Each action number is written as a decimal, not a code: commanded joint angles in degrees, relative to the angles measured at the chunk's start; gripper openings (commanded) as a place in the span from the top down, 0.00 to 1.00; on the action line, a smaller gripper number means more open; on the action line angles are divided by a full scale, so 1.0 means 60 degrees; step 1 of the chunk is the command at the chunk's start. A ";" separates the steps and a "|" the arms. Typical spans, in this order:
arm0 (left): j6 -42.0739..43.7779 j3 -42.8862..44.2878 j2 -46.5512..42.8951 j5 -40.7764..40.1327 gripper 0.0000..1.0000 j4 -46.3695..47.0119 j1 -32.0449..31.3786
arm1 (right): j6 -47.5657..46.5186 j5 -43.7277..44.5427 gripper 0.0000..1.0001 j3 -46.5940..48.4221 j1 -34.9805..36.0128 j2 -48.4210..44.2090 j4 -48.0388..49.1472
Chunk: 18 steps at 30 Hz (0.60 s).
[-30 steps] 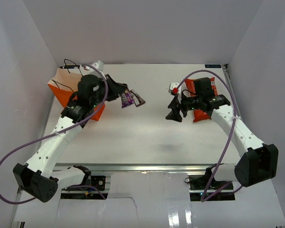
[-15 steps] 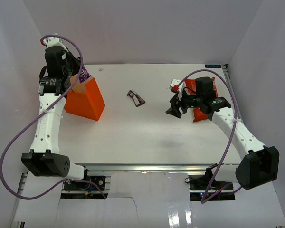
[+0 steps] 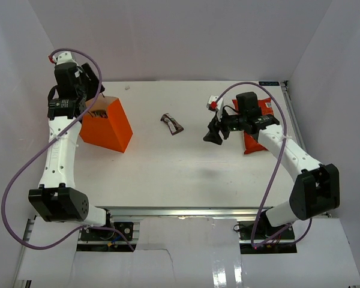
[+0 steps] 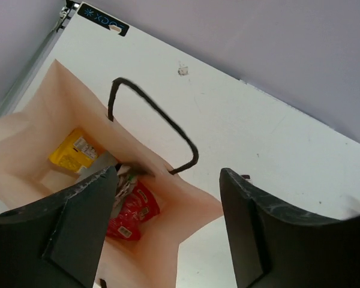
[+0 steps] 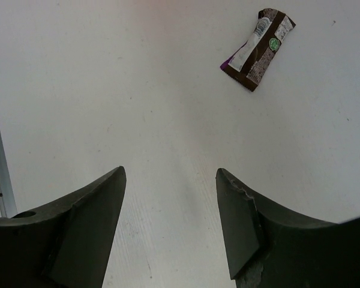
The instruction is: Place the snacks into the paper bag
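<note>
The orange paper bag [image 3: 108, 129] stands upright at the far left of the table. My left gripper [image 3: 92, 87] hovers over its mouth, open and holding nothing. In the left wrist view, the left gripper [image 4: 168, 173] looks down into the bag's pale lining [image 4: 186, 204], where a yellow wrapper [image 4: 72, 153] and a red-pink wrapper [image 4: 129, 213] lie. A dark purple-brown wrapper [image 3: 172, 123] lies on the table at mid-back. My right gripper [image 3: 215, 133] hangs open and empty to its right; in the right wrist view the wrapper [image 5: 258, 49] lies ahead of the right gripper [image 5: 169, 173]. The red-orange crisp packet [image 3: 252, 145] lies partly under the right arm.
The bag's black cord handle [image 4: 162, 126] loops over its far rim. White enclosure walls stand close on the left, back and right. A metal rail [image 3: 186, 211] runs along the table's near edge by the arm bases.
My left arm swung from the table's middle to above the bag carrying a purple wrapper, then opened; the wrapper is out of its jaws. The right gripper shifted slightly left.
</note>
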 commanded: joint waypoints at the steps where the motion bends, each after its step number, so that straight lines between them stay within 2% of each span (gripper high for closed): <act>1: -0.0104 -0.0085 -0.0585 0.0010 0.19 0.0144 0.0015 | 0.0544 0.0173 0.33 0.0979 0.0403 0.0578 0.0417; 3: -0.0264 0.0002 -0.0803 0.0577 0.07 0.0143 0.0030 | 0.1243 0.0989 0.32 0.1606 0.0682 0.1278 0.0637; 4: -0.0280 0.0032 -0.0877 0.0944 0.05 0.0216 0.0030 | 0.1742 0.1590 0.29 0.1857 0.1075 0.1587 0.0841; 5: -0.0295 0.0119 -0.1038 0.1412 0.03 0.0260 0.0015 | 0.2443 0.2408 0.28 0.2193 0.1282 0.2301 0.0886; 6: -0.0324 0.0120 -0.1141 0.2606 0.02 0.0420 0.0030 | 0.2885 0.2909 0.27 0.3008 0.1458 0.2685 0.0887; 7: -0.0368 0.0105 -0.1243 0.3183 0.02 0.0494 0.0030 | 0.3455 0.3654 0.27 0.3451 0.1837 0.3124 0.0887; 8: -0.0470 0.0047 -0.1346 0.3754 0.02 0.0568 0.0030 | 0.3910 0.4705 0.26 0.3949 0.2000 0.4071 0.0785; 10: -0.0965 -0.0420 -0.1770 0.5172 0.02 0.0830 0.0030 | 0.4616 0.5037 0.25 0.5700 0.2205 0.5101 0.0069; 13: -0.1640 -0.1752 -0.2677 0.6495 0.02 0.1242 0.0030 | 0.5130 0.5287 0.25 0.7651 0.2236 0.7339 -0.0417; 18: -0.2286 -0.3876 -0.4581 0.6778 0.02 0.1272 0.0030 | 0.4853 0.5697 0.26 0.8729 0.2323 0.8693 -0.0022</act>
